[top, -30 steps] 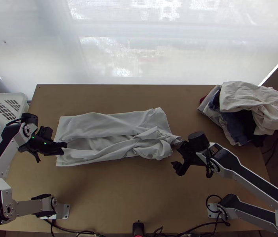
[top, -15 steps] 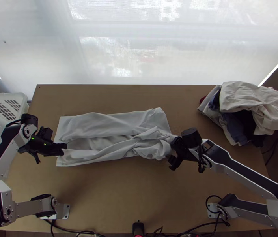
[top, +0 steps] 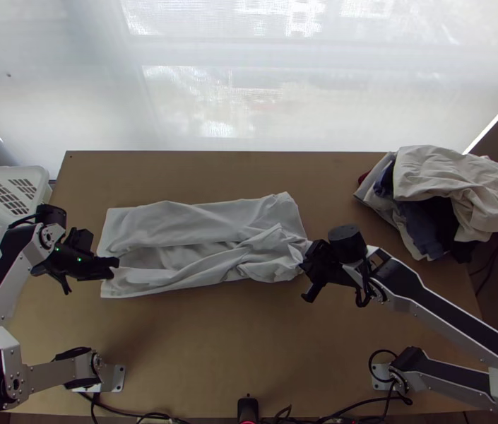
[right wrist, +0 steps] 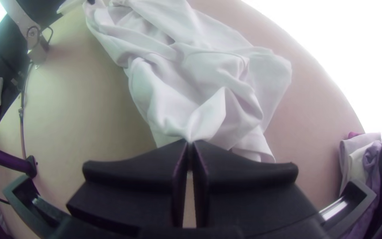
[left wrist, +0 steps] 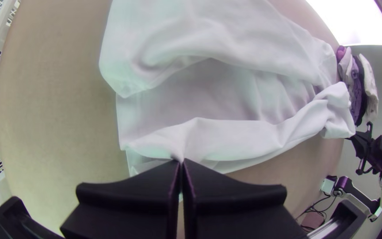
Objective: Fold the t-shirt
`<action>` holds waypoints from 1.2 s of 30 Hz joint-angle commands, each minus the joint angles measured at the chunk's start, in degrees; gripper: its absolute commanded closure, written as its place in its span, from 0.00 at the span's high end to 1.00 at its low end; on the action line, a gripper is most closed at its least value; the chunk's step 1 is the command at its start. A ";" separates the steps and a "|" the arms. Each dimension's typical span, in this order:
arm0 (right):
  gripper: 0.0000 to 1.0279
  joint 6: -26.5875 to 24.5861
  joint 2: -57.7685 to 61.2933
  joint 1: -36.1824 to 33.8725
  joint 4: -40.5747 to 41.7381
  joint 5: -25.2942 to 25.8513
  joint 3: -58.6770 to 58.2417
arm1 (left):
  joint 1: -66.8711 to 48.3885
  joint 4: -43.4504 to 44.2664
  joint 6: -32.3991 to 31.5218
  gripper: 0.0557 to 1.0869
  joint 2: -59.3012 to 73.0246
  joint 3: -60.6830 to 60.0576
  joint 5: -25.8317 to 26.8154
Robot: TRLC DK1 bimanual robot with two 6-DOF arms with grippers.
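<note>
The big brown counter (top: 249,353) had a white t-shirt (top: 199,212) on it, and I pinched both its ends.
The t-shirt lay in a long strip across the middle, with its far side and near side folded in and a dip between them; it was smoother at the left end and all bunched up at the right end. A heap of clothes (top: 446,173) sat at the far right corner and hung over the edge, and a white basket (top: 26,177) stood by the left edge. My left gripper (top: 113,266) had its jaws closed on the near part of the t-shirt's left end, and my right gripper (top: 306,264) had its jaws closed on a bit of the bunched right end.
</note>
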 commanded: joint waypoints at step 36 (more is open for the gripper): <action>0.03 -0.15 -21.05 2.39 -27.50 0.52 9.83 | 12.83 -14.49 15.97 0.03 -12.88 2.74 -5.79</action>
